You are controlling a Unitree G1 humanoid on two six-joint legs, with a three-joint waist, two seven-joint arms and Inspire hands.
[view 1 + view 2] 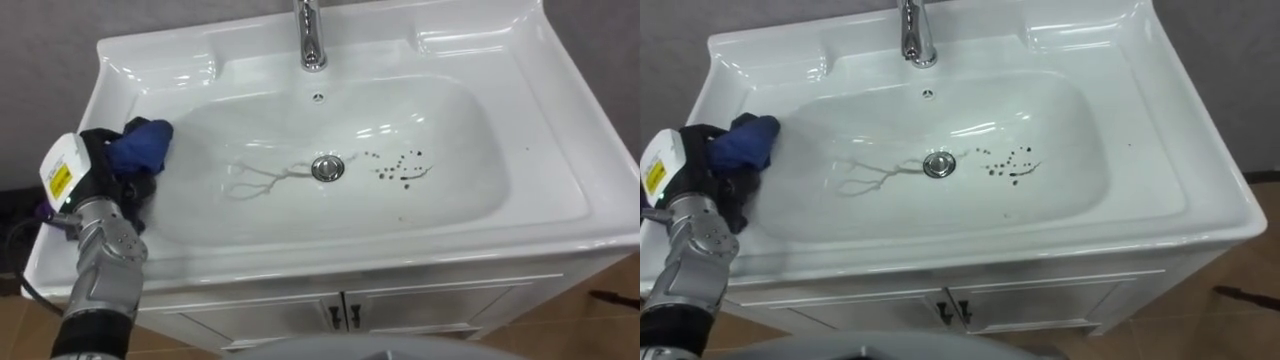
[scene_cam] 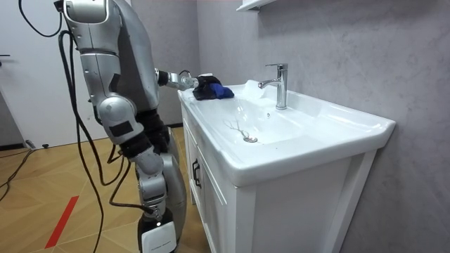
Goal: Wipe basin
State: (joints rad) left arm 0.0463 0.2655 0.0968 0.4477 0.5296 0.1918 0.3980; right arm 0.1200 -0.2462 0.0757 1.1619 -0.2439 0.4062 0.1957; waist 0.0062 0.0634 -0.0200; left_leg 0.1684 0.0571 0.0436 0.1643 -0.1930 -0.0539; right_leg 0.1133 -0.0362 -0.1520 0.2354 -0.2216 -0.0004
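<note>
A white basin (image 1: 480, 215) sits in a white vanity, with a chrome tap (image 1: 311, 35) at the back and a drain (image 1: 327, 168) in the middle. Dark specks (image 1: 400, 170) lie right of the drain and thin brown streaks (image 1: 255, 180) left of it. My left hand (image 1: 105, 165) is shut on a blue cloth (image 1: 140, 145) at the basin's left inner edge. In the room view the same hand (image 2: 197, 86) holds the cloth (image 2: 218, 91) over the basin's far end. In the right eye view the cloth (image 1: 745, 143) rests on the left slope of the bowl (image 1: 1070, 200).
The cabinet doors (image 1: 340, 312) with dark handles lie below the basin's front rim. A grey wall stands behind the tap. I stand at the vanity's (image 2: 281, 204) left end on a wooden floor (image 2: 63, 204); a shelf (image 2: 256, 4) hangs above.
</note>
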